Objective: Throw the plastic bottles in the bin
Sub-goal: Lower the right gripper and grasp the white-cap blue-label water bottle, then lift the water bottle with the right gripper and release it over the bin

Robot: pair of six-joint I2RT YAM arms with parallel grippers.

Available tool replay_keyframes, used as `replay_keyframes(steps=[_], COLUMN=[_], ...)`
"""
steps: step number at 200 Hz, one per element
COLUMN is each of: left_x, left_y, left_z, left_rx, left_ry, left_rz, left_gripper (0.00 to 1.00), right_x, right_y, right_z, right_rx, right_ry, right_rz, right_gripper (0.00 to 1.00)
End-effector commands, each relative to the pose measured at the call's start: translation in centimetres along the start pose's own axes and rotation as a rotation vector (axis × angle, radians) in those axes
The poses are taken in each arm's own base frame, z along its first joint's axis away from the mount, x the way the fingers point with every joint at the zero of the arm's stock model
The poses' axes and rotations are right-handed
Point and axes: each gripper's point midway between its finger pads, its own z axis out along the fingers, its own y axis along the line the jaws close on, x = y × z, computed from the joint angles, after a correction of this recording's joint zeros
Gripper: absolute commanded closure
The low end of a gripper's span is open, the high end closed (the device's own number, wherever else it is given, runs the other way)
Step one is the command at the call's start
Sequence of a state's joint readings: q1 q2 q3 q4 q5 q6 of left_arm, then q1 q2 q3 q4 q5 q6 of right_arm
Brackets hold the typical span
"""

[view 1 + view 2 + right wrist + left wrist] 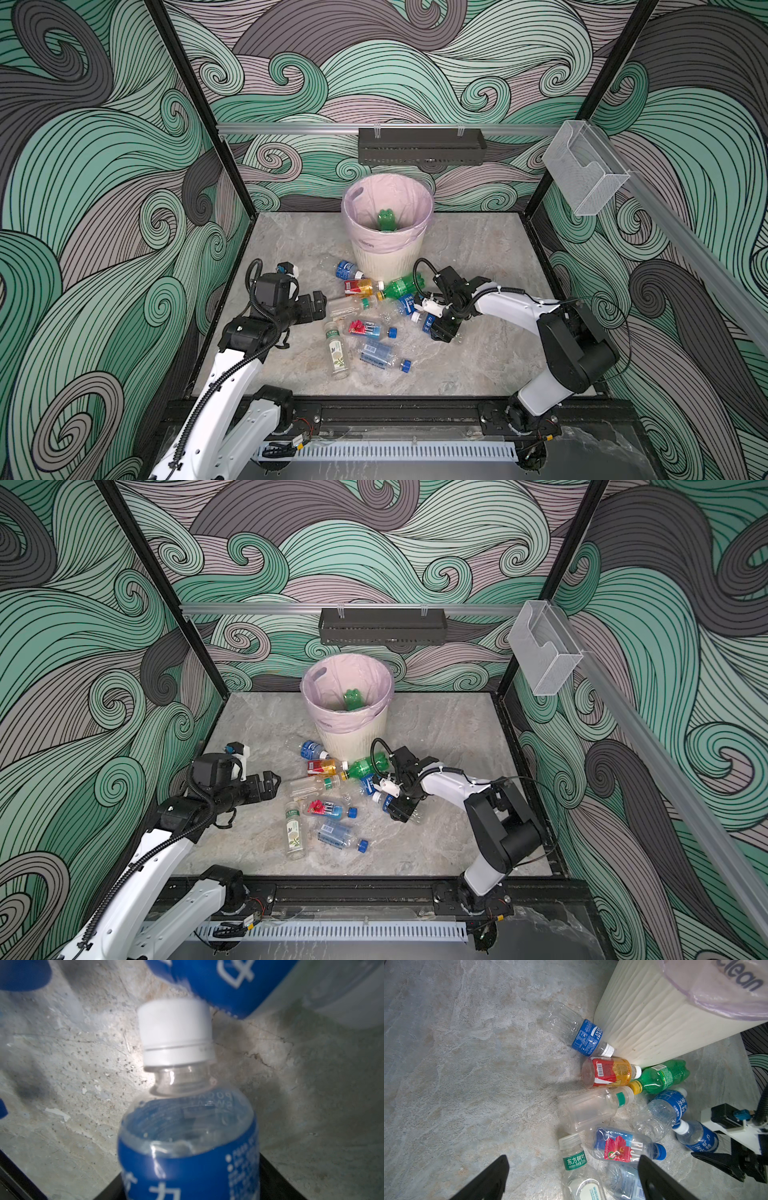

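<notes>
**Bottle between right jaws; left pincer wide and empty**

Right gripper (441, 328) sits low at the right edge of the bottle pile. Its jaws flank a white-capped blue-label bottle (187, 1147) that lies on the grey marbled table (478, 357). The jaws are partly apart, and I can't tell whether they press the plastic or only stand beside it. That bottle's cap points at a crumpled blue-label bottle (401, 305) just beside it.

Left gripper (318, 305) is spread wide and holds nothing. It is raised at the left of the pile, near a clear bottle with a green neck band (349, 305).

Bin (386, 262) stands upright at the back middle of the table, with a pink bag (374, 245) folded over its rim. One green bottle (387, 220) is inside, lobed base showing.

All the other bottles lie on their sides in front of the bin:
- Pocari bottle (583, 1036), cap at the bin's foot.
- red-and-orange bottle (608, 1072), next to it.
- yellow-capped green bottle (660, 1076), against the bin's base.
- Fiji bottle (618, 1147), mid-pile.
- green-label bottle (336, 349), toward the front.
- blue-capped bottle (382, 355), also toward the front, beside the green-label bottle.
</notes>
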State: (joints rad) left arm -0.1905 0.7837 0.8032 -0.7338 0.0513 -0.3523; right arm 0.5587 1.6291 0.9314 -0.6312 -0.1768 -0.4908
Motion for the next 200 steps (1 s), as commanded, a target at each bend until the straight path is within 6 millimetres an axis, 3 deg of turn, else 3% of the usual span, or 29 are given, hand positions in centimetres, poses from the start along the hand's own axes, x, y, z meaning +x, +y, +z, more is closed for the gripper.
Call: replay_keyframes(steps=[1, 38, 111, 139, 172, 200], left_x=[-0.7, -0.4, -0.4, -0.5, -0.3, -0.5], left_y=[0.2, 0.4, 0.2, 0.0, 0.2, 0.0], left_z=[-0.7, -0.5, -0.1, 0.0, 0.6, 1.3], left_rx=[-0.019, -0.023, -0.016, -0.011, -0.019, -0.012], left_ry=[-0.016, -0.01, 0.005, 0.009, 0.016, 0.029], left_rz=[0.005, 0.003, 0.022, 0.031, 0.042, 0.031], left_gripper=[0.01, 0.01, 0.01, 0.01, 0.01, 0.02], right_x=[-1.1, -2.4, -5.3, -5.1, -4.2, -4.7], right_y=[0.1, 0.4, -0.1, 0.1, -1.5, -1.1], right_z=[-1.5, -4.0, -11.0, -13.4, -17.2, -20.3], right_rx=[0.023, 0.039, 0.119, 0.135, 0.223, 0.199], right_ry=[-0.033, -0.117, -0.391, -0.474, -0.599, -0.708], right_rz=[-0.004, 0.027, 0.179, 0.232, 0.378, 0.409], right_gripper=[0.32, 0.35, 0.44, 0.46, 0.49, 0.47])
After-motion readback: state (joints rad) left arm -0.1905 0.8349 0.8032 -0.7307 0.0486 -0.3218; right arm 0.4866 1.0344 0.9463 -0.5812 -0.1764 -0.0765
